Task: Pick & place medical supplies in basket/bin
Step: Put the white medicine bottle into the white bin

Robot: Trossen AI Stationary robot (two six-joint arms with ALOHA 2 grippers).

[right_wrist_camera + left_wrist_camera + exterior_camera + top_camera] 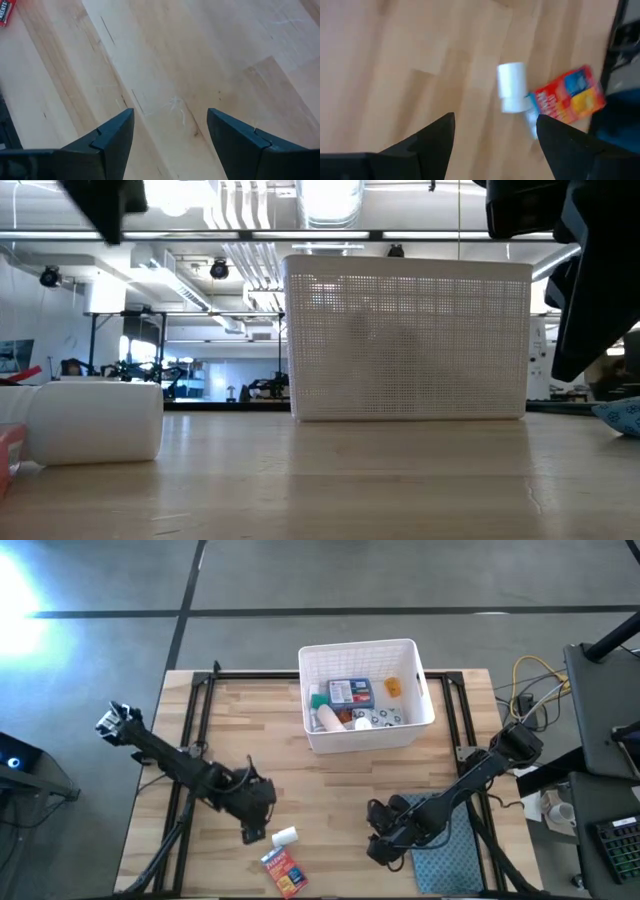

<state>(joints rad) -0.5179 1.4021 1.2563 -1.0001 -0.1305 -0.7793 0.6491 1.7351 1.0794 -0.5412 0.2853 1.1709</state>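
The white slotted basket point(365, 735) point(408, 340) stands at the table's far middle and holds a blue box, white bottles and other small supplies. A white pill bottle point(285, 836) point(511, 86) point(95, 420) lies on its side near the near edge. An orange-red box point(283, 870) point(570, 100) lies flat right beside it. My left gripper point(255, 830) point(495, 130) hovers open just left of the bottle, touching nothing. My right gripper point(380, 843) point(170, 127) is open over bare wood at the near right.
A teal-grey cloth mat point(447, 865) point(620, 415) lies at the near right corner under the right arm. Black frame rails point(195, 730) run along the table's left and right sides. Bare wood point(330, 800) lies between the basket and the two grippers.
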